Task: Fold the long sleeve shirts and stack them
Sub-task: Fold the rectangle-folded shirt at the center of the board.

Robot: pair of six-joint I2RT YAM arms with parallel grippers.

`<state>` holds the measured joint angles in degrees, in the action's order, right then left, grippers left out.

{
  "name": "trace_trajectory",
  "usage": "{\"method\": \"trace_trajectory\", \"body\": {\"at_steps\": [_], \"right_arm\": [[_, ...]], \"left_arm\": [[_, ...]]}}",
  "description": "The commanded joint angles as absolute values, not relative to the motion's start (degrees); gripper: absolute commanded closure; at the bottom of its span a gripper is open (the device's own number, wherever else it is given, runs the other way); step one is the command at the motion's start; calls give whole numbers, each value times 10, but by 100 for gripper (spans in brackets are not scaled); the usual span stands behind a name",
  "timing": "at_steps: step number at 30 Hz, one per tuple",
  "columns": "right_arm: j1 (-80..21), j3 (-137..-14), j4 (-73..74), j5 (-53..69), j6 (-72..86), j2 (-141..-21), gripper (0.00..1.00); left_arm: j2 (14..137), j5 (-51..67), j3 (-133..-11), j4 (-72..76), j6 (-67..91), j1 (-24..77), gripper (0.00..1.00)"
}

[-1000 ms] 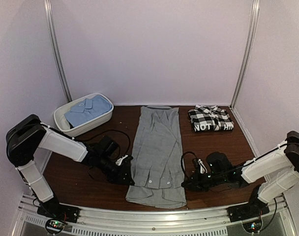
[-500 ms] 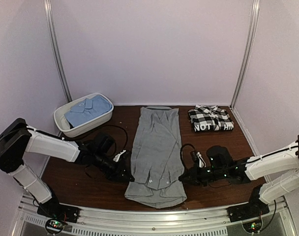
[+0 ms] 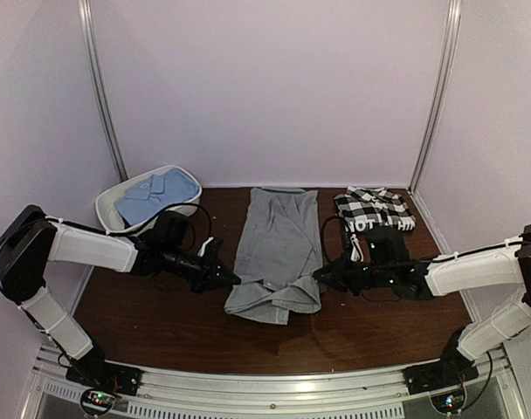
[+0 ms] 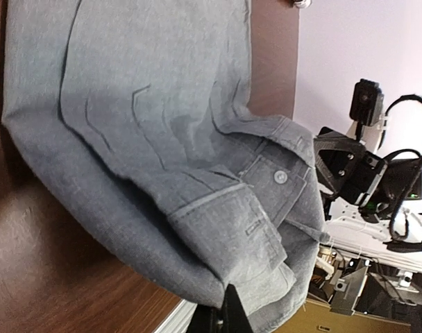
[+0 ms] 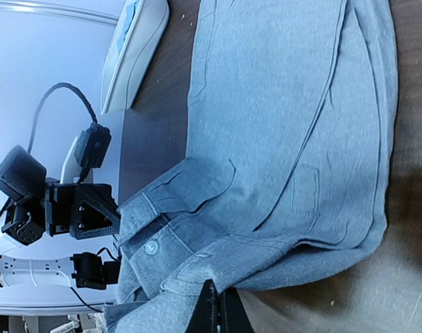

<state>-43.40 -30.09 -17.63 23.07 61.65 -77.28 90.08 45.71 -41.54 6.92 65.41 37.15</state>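
The plain grey shirt (image 3: 279, 249) lies lengthwise in the middle of the brown table, its near end lifted and curled back over itself. My left gripper (image 3: 228, 281) is shut on its near left hem, which fills the left wrist view (image 4: 162, 139). My right gripper (image 3: 320, 276) is shut on its near right hem, seen in the right wrist view (image 5: 280, 125). The black-and-white checked shirt (image 3: 374, 210) lies folded at the back right. The light blue shirt (image 3: 157, 195) lies folded in the white tub (image 3: 117, 223) at the back left.
The table (image 3: 161, 332) is walled by pale panels at the back and sides. A metal rail (image 3: 274, 384) runs along the near edge by the arm bases. Black cables loop beside both wrists.
Both grippers have moved away from the near edge toward the back, carrying the grey shirt's near hem with them. The shirt's near end has lifted and folded over, so it lies shorter.
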Motion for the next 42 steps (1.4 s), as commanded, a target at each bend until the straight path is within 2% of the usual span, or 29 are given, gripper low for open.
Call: {"method": "trace_trajectory", "body": {"at_steps": [1,11,18,21,22,23,24,26,28,31,35,38,42], "right_arm": [[-390,-344,-230,217,595,-821,100],[-321,-407,-265,230,589,-937,100],[-301,-430,-277,245,578,-995,100],[-295,-442,-277,253,575,-1011,92],[-294,-445,-275,257,573,-1014,87],[-294,-450,-270,258,570,-1013,81],[-294,-455,-262,256,564,-1009,75],[-293,-465,-237,247,547,-997,62],[-293,-476,-200,234,528,-983,53],[-292,-493,-160,216,504,-964,46],[-292,-495,-124,187,482,-937,36],[-292,-494,-99,162,466,-920,33],[-296,-497,-79,142,445,-908,33]], "left_arm": [[947,482,-484,143,694,338,100],[1093,481,-592,175,699,287,100],[1128,458,-610,167,694,280,100],[1139,451,-619,163,689,278,99],[1140,448,-623,160,686,277,89],[1140,447,-626,157,681,275,73],[1137,444,-631,150,674,274,62],[1124,435,-638,132,657,270,46],[1109,426,-641,118,640,266,37],[1092,424,-651,96,608,261,31],[1063,384,-667,30,548,260,27],[1037,351,-661,7,521,260,28],[1012,319,-658,-16,486,264,31]]}}
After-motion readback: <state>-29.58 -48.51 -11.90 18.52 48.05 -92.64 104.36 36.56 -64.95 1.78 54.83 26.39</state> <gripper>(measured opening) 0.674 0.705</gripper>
